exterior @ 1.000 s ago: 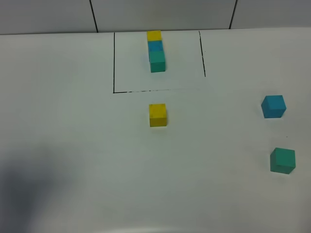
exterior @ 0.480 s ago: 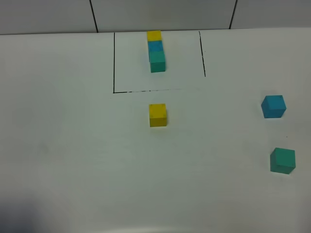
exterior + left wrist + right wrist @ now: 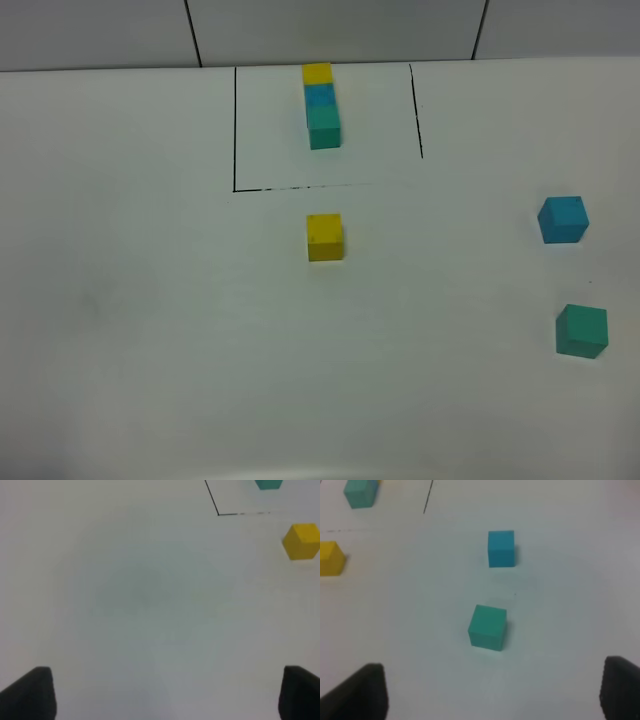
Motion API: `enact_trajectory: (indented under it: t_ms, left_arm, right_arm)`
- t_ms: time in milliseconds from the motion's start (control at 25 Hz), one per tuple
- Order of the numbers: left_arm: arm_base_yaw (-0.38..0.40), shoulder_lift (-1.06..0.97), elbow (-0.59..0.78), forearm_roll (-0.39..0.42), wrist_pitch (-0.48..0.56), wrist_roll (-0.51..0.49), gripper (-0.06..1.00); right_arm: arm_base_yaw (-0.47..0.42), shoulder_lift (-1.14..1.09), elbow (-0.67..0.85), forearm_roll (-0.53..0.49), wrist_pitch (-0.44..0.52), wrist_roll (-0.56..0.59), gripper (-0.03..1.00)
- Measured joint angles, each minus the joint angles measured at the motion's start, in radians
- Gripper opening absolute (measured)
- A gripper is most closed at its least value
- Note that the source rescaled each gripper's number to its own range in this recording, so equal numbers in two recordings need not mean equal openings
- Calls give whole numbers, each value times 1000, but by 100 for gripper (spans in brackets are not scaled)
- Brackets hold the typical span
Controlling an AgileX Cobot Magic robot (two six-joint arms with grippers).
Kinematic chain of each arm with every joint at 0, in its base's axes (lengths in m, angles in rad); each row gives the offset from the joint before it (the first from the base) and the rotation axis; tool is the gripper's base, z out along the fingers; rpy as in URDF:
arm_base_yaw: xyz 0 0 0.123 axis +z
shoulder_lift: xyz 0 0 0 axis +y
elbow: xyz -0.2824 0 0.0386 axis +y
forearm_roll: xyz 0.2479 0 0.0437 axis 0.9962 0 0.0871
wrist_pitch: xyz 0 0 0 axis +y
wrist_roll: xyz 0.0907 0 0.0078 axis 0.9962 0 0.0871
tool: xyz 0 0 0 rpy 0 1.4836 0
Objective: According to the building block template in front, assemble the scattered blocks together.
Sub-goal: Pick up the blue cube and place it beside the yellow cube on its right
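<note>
Hovering above table (image 3: 125, 590) | left hand (image 3: 160, 696) spread wide | right hand (image 3: 490, 692) spread wide, facing teal-green cube (image 3: 488, 627)

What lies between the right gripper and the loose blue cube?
The loose teal-green cube, apart from the blue cube and the right gripper, as the right wrist view shows.

Near-left corner of the table (image 3: 60, 420) brightened, dark shadow withdrawn off its edge
</note>
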Motion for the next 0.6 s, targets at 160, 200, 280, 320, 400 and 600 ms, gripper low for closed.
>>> enact_trajectory:
  t_ms: [160, 200, 280, 320, 400, 600]
  left_arm:
    - [0, -5, 0, 0, 1, 0, 83]
    - [0, -6, 0, 0, 1, 0, 81]
    - [0, -5, 0, 0, 1, 0, 78]
    - [0, -5, 0, 0, 1, 0, 76]
    - [0, -5, 0, 0, 1, 0, 70]
    - [4, -5, 0, 0, 1, 0, 55]
  right_arm:
    - [0, 0, 0, 4, 0, 0, 72]
    - [0, 0, 0, 7, 0, 0, 72]
    - [0, 0, 0, 9, 0, 0, 72]
    - [0, 0, 0, 9, 0, 0, 72]
    - [0, 0, 0, 9, 0, 0, 72]
    - [0, 0, 0, 10, 0, 0, 72]
